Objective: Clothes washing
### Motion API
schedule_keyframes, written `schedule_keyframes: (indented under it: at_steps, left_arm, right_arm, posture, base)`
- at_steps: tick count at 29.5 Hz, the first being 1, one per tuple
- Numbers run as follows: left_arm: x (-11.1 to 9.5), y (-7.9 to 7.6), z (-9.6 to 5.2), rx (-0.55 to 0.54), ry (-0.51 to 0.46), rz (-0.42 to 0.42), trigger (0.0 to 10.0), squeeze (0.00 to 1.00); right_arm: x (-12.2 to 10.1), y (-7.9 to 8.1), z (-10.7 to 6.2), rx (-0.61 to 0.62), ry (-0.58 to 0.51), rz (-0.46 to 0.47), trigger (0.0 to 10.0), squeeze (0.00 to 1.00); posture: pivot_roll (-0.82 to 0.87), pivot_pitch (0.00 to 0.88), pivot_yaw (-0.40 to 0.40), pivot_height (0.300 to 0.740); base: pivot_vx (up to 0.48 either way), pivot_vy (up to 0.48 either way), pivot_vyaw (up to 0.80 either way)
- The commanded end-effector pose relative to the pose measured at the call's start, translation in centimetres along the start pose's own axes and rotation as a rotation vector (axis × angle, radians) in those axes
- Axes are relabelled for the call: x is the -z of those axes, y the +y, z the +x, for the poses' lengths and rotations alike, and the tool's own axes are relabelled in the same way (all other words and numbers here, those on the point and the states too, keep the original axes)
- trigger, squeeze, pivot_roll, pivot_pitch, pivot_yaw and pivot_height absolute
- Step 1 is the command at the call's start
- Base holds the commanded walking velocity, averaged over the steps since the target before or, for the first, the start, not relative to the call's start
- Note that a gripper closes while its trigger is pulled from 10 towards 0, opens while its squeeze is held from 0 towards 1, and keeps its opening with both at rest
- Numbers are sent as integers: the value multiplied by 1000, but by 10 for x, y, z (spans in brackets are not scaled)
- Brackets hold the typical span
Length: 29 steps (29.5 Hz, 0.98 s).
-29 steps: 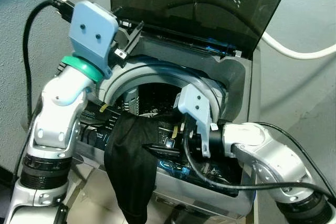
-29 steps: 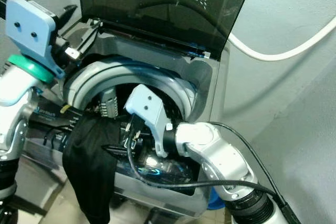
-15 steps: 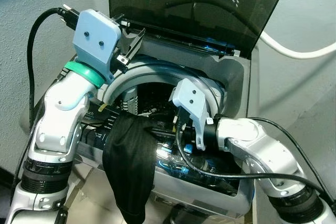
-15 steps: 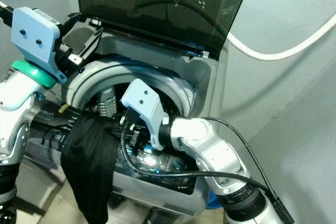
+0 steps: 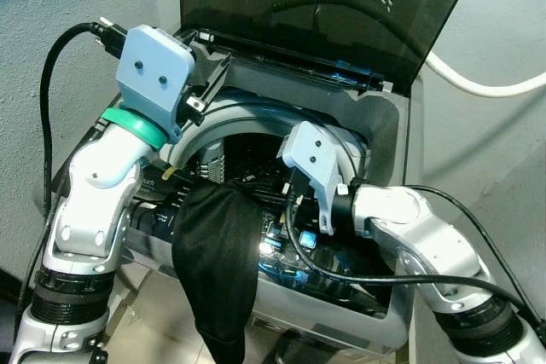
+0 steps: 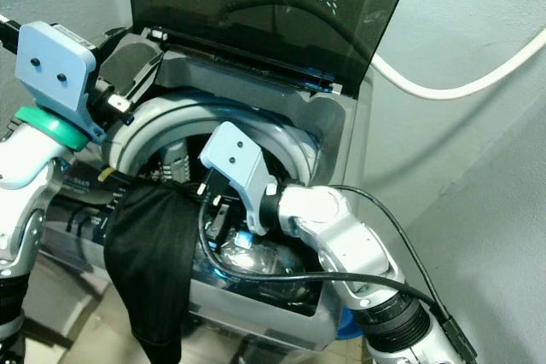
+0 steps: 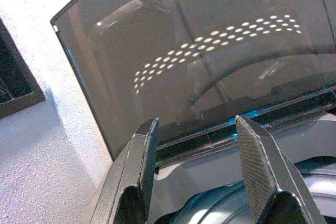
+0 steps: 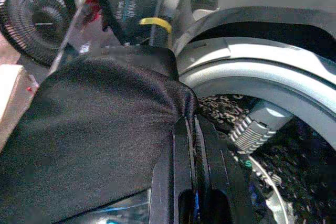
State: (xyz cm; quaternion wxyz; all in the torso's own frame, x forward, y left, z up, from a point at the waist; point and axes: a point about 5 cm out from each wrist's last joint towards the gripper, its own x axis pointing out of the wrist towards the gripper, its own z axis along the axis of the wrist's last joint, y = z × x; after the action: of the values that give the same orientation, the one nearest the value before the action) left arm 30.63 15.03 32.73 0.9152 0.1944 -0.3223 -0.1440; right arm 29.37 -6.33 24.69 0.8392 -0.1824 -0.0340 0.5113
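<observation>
Since a second ago, right gripper [image 5: 256, 183] has pinched the upper edge of the limp black cloth garment [image 5: 217, 249] on the grey top-loading washing machine's front rim [image 5: 337, 309]; most still drapes outside.

Left wrist view: left gripper [image 7: 197, 169] fingers spread apart, empty, facing raised smoked plastic lid [image 7: 210, 56].

Right wrist view: fingers [image 8: 185, 182] pinched on the garment's edge beside drum ring [image 8: 273, 80].

garment [image 5: 213, 253] draped over washer [image 5: 375, 125] front rim
</observation>
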Motion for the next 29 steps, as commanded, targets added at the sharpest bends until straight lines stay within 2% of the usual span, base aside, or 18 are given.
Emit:
schedule_keyframes:
  at_steps: [1, 2, 3, 4, 6, 7, 10, 11, 12, 13, 14, 16, 19, 21, 22, 23, 25, 29]
  left_arm:
    - [-1, -2, 0, 3, -5, 5, 10000, 0]
    - [-1, -2, 0, 3, -5, 5, 10000, 0]
    - [0, -1, 0, 0, -3, 3, 10000, 0]
    - [0, -2, 0, -1, -3, -1, 10000, 0]
    - [0, -2, 0, -1, -3, -1, 10000, 0]
    - [0, -3, 0, -1, -4, -6, 10000, 0]
    - [0, -3, 0, -1, -4, -6, 10000, 0]
    - [0, -5, 1, 2, -5, -14, 10000, 0]
    - [0, -5, 1, 2, -5, -14, 10000, 0]
    - [0, -8, 1, 6, -6, -21, 10000, 0]
    - [0, -9, 1, 8, -7, -25, 10000, 0]
    - [0, -9, 1, 8, -7, -25, 10000, 0]
    - [-1, -10, 0, 3, -9, -26, 10000, 0]
    - [-1, -10, 0, 3, -9, -26, 10000, 0]
    - [-1, -9, -2, -3, -6, -23, 10000, 0]
    - [-1, -8, -3, -6, -5, -22, 10000, 0]
    - [-1, -8, -3, -6, -5, -22, 10000, 0]
    - [-1, -9, -3, -5, -4, -22, 10000, 0]
  right_arm:
    - [-3, -13, -4, 90, -21, 30, 0, 0]
    - [-3, -13, -4, 90, -21, 30, 0, 0]
    - [-28, -28, -3, 183, -166, 55, 0, 0]
    - [-59, -45, -6, 295, -350, 84, 10000, 0]
    - [-59, -45, -6, 295, -350, 84, 10000, 0]
    - [-84, -60, -10, 400, -501, 105, 10000, 0]
    - [-84, -60, -10, 400, -501, 105, 10000, 0]
    - [-107, -78, -14, 532, -626, 94, 10000, 0]
    - [-107, -78, -14, 532, -626, 94, 10000, 0]
    - [-120, -89, -15, 629, -679, 65, 10000, 0]
    - [-122, -97, -13, 708, -658, 11, 10000, 0]
    - [-122, -97, -13, 708, -658, 11, 10000, 0]
    - [-82, -84, 13, 656, -334, -262, 10000, 0]
    - [-82, -84, 13, 656, -334, -262, 10000, 0]
    - [-62, -69, 17, 547, -248, -296, 10000, 906]
    - [-56, -63, 17, 486, -240, -278, 10000, 1000]
    - [-56, -63, 17, 486, -240, -278, 10000, 1000]
    - [-54, -56, 9, 372, -255, -213, 10000, 1000]
  posture:
    - [71, 153, -29, 740]
    - [71, 153, -29, 740]
    - [66, 153, -27, 740]
    - [62, 157, -26, 740]
    - [62, 157, -26, 740]
    - [57, 161, -25, 740]
    - [57, 161, -25, 740]
    - [54, 161, -28, 740]
    - [54, 161, -28, 740]
    - [52, 160, -31, 740]
    - [57, 158, -35, 740]
    - [57, 158, -35, 740]
    - [72, 157, -47, 740]
    - [72, 157, -47, 740]
    - [74, 153, -48, 740]
    - [71, 152, -47, 740]
    - [71, 152, -47, 740]
    - [63, 151, -40, 740]
  base:
    - [0, 0, 0]
    - [0, 0, 0]
    - [0, 0, 0]
    - [0, 0, 0]
    - [0, 0, 0]
    - [0, 0, 0]
    - [0, 0, 0]
    - [0, 0, 0]
    - [0, 0, 0]
    - [0, 0, 0]
    - [0, 0, 0]
    - [0, 0, 0]
    - [0, 0, 0]
    - [0, 0, 0]
    - [0, 0, 0]
    - [0, 0, 0]
    - [0, 0, 0]
    - [0, 0, 0]
